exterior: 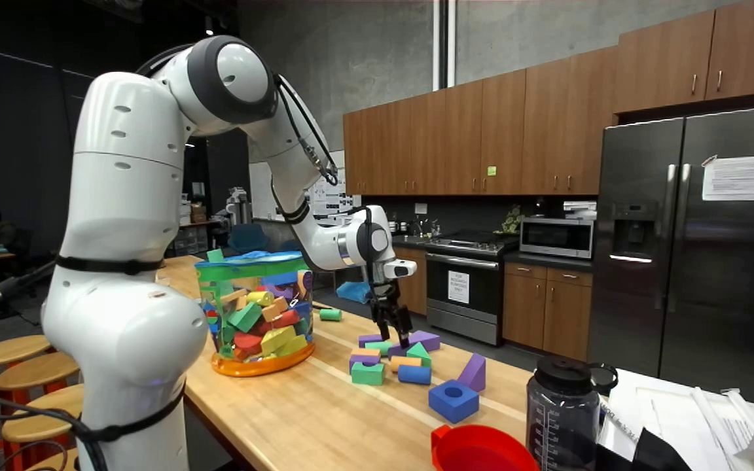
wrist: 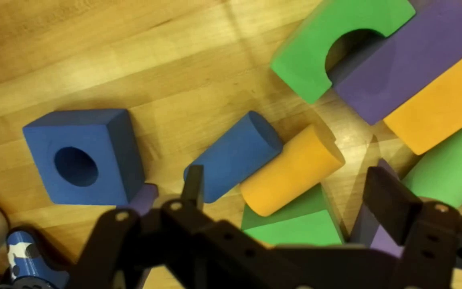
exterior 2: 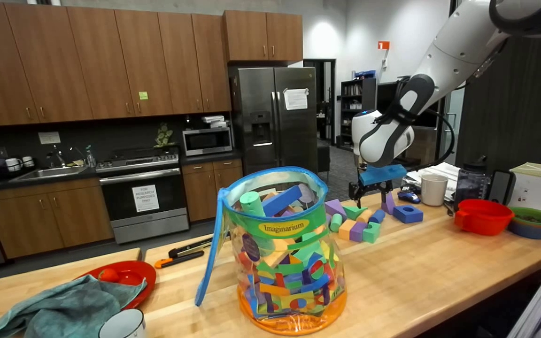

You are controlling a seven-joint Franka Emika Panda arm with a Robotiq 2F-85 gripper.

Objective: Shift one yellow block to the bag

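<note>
In the wrist view, the black two-fingered gripper (wrist: 285, 179) is spread wide, gripping nothing. Between its fingertips shows a matte yellow-orange cylindrical block (wrist: 293, 170), with a green triangular block (wrist: 299, 229) at its six o'clock. In an exterior view, the clear plastic bag (exterior 2: 282, 228) of multicoloured blocks (exterior 2: 294, 284) stands on the wooden table (exterior 2: 421, 272) at the gripper's eight o'clock.

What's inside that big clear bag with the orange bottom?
The bag holds many toy blocks: green, blue, orange, red, yellow and purple. Any buried deeper are hidden behind these.
</note>
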